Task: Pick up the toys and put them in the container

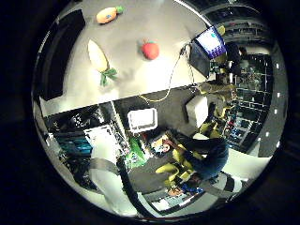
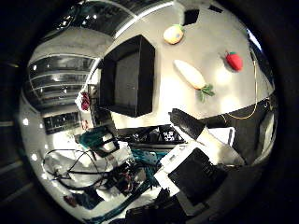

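Three soft toys lie apart on the pale table (image 1: 136, 75): an orange carrot-like toy (image 1: 107, 15), a white radish with green leaves (image 1: 98, 57) and a red strawberry-like toy (image 1: 150, 49). A black open container (image 2: 148, 79) stands on the same table beside the toys, with nothing visible inside it. My right hand (image 2: 198, 158) hangs well away from the table, off its edge. A dark finger (image 2: 184, 122) reaches out straight and nothing is held.
A laptop with a lit screen (image 1: 208, 44) stands at the table's corner near the red toy. Past the table's edge, lower down, are a white basket (image 1: 142, 119), a white box (image 1: 197, 110) and cluttered shelves and gear (image 2: 107, 163).
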### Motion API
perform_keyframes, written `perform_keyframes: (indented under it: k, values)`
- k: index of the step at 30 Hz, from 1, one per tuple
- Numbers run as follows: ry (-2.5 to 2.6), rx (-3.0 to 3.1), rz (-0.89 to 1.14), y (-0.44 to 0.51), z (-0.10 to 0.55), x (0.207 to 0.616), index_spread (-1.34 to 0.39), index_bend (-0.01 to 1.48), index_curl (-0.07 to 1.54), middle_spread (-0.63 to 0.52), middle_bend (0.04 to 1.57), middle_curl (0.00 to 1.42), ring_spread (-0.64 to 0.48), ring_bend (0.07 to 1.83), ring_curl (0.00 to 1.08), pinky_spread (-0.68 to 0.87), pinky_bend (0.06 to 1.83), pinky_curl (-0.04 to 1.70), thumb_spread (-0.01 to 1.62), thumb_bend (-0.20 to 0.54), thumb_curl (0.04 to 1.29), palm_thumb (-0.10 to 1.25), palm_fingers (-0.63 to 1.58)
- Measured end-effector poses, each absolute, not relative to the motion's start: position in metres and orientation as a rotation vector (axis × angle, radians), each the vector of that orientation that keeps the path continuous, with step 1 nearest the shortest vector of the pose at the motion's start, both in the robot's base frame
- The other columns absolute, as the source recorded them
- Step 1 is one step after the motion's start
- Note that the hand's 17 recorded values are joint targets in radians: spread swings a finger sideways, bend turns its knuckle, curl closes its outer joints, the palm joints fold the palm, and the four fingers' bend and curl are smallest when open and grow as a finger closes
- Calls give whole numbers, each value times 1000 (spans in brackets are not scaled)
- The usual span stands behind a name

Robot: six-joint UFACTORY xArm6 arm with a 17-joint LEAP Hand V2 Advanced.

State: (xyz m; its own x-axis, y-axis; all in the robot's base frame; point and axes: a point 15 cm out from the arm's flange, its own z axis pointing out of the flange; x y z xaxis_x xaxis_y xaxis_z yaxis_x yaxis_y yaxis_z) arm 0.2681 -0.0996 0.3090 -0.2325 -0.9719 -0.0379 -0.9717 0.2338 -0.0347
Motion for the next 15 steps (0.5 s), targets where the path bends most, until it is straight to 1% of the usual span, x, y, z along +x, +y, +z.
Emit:
perform_keyframes:
  k: [3,5,6,7,9,12,15]
  values:
    - [2438,-1848,-110,-125,320,287,-445,226,380,31,193,297,179,187,157,441,198,295,1042,-20,321,776,306]
    - [2447,-1832,-130,-141,321,293,-432,168,366,29,196,300,177,196,164,442,207,300,1040,-24,322,770,290]
    - [2449,-1835,-130,-149,321,297,-429,163,363,29,198,300,177,197,166,442,209,301,1040,-26,321,766,288]
    - [2452,-1837,-129,-158,320,299,-405,125,342,35,195,302,176,204,177,443,247,314,1037,-47,309,706,237]
    - [2472,-1824,-119,-177,317,300,-384,130,313,42,197,305,176,218,187,442,273,319,1032,-42,298,653,213]
    - [2491,-1800,-130,-206,309,307,-374,123,300,44,205,308,176,223,193,439,285,323,1029,-49,289,610,198]
    - [2501,-1791,-150,-231,296,312,-363,137,278,48,218,317,181,235,204,431,305,327,1022,-39,278,551,181]
